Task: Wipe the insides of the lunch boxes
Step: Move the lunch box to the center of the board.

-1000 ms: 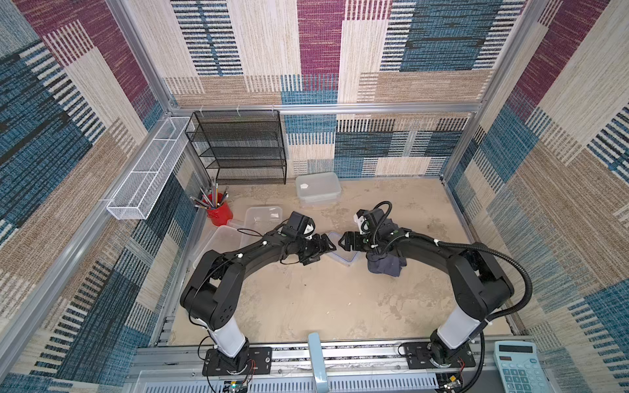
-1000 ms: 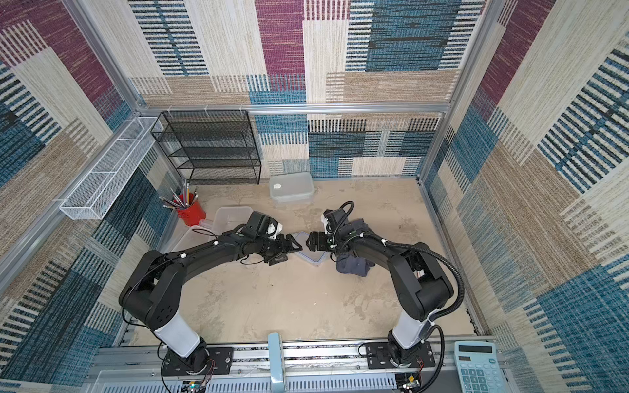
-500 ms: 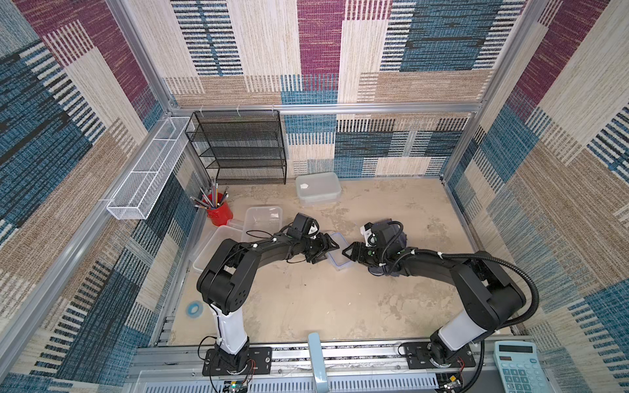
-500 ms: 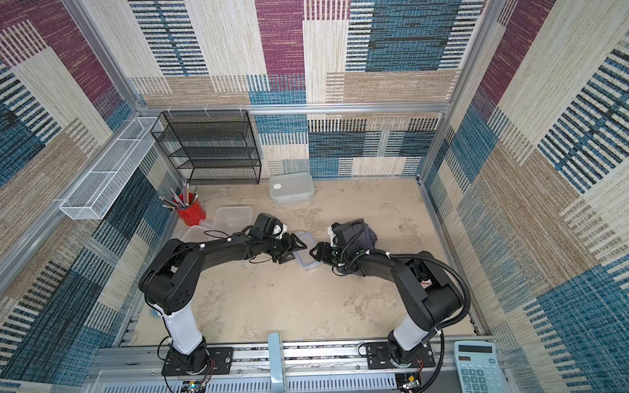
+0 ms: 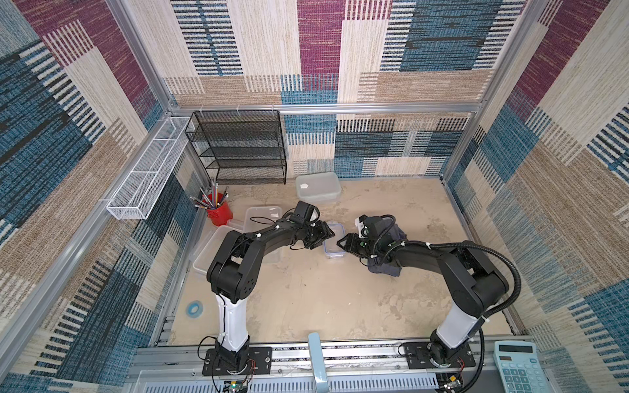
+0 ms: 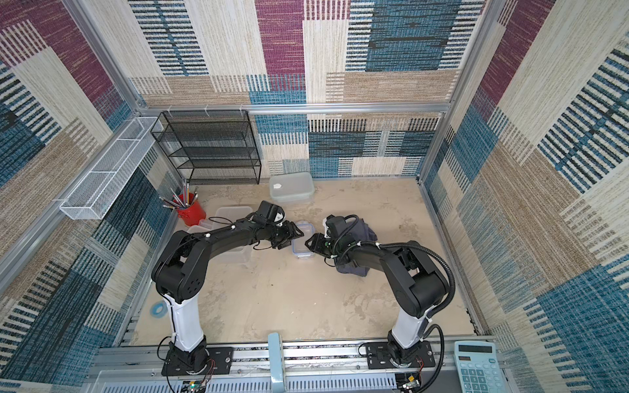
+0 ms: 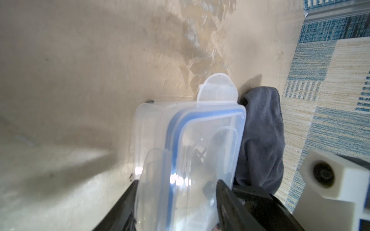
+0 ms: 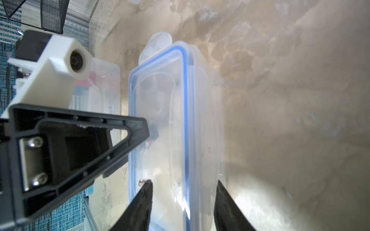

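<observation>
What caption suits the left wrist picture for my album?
Left hand part open at the small blue-rimmed lunch box, grey cloth beside it.

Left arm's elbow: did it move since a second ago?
Yes. The left arm's elbow swung toward the black shelf, off the blue tape ring. It hid that ring a second ago; now the ring shows beside it.
</observation>
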Tool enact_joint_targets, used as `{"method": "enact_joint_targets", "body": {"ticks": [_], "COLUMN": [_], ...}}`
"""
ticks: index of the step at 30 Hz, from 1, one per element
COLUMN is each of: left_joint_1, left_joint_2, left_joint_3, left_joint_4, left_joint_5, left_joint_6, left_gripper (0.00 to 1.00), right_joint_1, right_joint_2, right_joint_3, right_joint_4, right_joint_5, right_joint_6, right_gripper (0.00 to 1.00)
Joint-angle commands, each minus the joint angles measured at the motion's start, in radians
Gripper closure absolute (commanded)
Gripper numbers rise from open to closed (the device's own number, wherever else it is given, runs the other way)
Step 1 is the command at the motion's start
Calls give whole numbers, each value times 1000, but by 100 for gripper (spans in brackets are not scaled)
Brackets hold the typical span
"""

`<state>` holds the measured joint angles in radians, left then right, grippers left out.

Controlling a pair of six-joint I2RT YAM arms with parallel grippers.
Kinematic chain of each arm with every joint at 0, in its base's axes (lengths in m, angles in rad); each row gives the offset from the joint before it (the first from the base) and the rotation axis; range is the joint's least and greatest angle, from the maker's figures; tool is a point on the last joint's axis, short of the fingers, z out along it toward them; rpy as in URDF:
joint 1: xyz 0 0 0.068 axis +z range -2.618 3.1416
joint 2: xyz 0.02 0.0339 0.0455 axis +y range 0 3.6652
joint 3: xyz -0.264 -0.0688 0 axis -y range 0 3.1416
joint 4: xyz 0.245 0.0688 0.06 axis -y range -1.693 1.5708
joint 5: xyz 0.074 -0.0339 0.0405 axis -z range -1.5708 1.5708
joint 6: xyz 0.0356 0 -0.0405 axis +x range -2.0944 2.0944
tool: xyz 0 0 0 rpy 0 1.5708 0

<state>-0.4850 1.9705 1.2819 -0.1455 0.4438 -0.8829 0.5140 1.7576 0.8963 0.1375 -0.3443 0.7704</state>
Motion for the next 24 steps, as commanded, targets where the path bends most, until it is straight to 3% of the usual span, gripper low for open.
{"method": "enact_joint_targets", "body": {"ticks": [1,12,21,24], "left_joint_1": [9,50,53,53], "left_joint_2": [10,31,16,11], "left_joint_3": [17,53,55,43], "left_joint_4": [-50,-76,-82,-70], "left_joint_5": [30,22,30,42], "left_joint_6": [38,73,69,53], "left_gripper": [40,38,35,34], "right_joint_1": [0,-15,-37,-42], "right_joint_2": [40,11,-71,-73], "right_joint_3": [61,60,-64,-94], "right_joint_4": [42,1,153,245], "right_joint_5": [-29,-3,-3,-23], "right_joint_6": [-39,-43,34,72], "right_gripper": [43,2,0,6]}}
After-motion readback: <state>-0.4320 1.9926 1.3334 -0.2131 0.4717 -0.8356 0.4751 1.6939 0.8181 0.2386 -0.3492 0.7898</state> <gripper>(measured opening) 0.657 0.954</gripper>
